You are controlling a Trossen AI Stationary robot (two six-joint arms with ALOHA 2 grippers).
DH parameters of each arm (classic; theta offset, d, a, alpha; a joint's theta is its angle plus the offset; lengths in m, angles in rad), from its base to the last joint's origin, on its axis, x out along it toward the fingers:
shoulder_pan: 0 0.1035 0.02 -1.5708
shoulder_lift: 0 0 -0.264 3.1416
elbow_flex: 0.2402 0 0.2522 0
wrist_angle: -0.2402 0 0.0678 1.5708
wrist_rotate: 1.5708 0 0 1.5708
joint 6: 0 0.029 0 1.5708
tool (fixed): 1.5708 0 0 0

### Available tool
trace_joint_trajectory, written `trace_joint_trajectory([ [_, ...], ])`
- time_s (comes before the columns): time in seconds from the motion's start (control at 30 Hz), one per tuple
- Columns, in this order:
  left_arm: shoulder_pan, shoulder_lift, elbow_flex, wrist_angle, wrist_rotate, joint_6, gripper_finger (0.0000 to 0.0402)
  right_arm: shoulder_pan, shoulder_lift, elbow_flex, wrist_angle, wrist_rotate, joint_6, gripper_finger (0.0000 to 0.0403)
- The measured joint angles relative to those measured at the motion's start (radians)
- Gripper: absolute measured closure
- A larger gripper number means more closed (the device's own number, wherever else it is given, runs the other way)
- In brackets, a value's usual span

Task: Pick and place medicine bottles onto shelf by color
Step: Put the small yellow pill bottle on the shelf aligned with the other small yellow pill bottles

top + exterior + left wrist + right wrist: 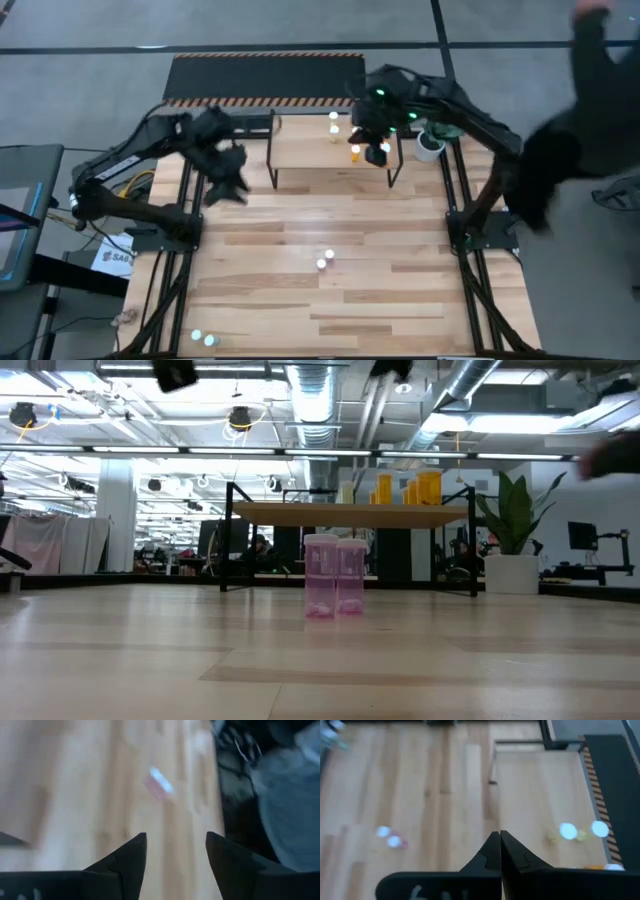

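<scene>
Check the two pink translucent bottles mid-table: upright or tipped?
Upright. In the low view the two pink translucent bottles stand on their bases side by side; from above only their white caps show.

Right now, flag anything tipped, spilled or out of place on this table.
Nothing looks tipped or spilled. The two pink bottles stand upright side by side mid-table, and the orange bottles stand upright on the shelf. Two more bottles sit alone near the table's front left edge, far from the shelf.

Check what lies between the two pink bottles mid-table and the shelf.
Bare wooden tabletop in the high view: nothing between the pink bottles and the shelf.
</scene>
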Motion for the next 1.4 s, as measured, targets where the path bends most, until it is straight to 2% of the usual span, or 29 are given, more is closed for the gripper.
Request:
trace_joint_trajectory([
  [0.13,-0.184,-0.049,0.000,-0.130,-0.080,-0.137,0.0213,0.095,-0.081,-0.008,-0.008,0.023,0.109,0.0393],
  [0.27,-0.415,-0.105,-0.064,-0.129,-0.130,-0.299,0.0211,0.203,-0.148,-0.066,-0.013,0.095,0.209,0.0393],
  [0.37,-0.612,-0.143,-0.149,-0.043,-0.164,-0.417,0.0211,0.281,-0.186,-0.119,-0.012,0.166,0.259,0.0393],
  [0.5,-0.883,-0.158,-0.263,0.161,-0.211,-0.600,0.0211,0.368,-0.231,-0.189,-0.011,0.223,0.314,0.0393],
  [0.63,-1.115,-0.100,-0.347,0.416,-0.298,-0.713,0.0211,0.453,-0.273,-0.261,-0.011,0.264,0.357,0.0393],
  [0.7,-1.197,-0.033,-0.362,0.485,-0.322,-0.746,0.0211,0.495,-0.297,-0.295,-0.014,0.268,0.390,0.0392],
  [0.87,-1.337,0.148,-0.363,0.569,-0.358,-0.771,0.0211,0.617,-0.345,-0.366,-0.010,0.333,0.475,0.0392],
  [1.03,-1.409,0.274,-0.363,0.603,-0.382,-0.770,0.0211,0.708,-0.363,-0.396,-0.002,0.418,0.541,0.0392],
  [1.2,-1.449,0.345,-0.362,0.622,-0.432,-0.782,0.0211,0.744,-0.363,-0.397,0.001,0.424,0.555,0.0392],
  [1.4,-1.472,0.414,-0.362,0.621,-0.438,-0.785,0.0211,0.749,-0.363,-0.397,0.018,0.424,0.567,0.0392],
])
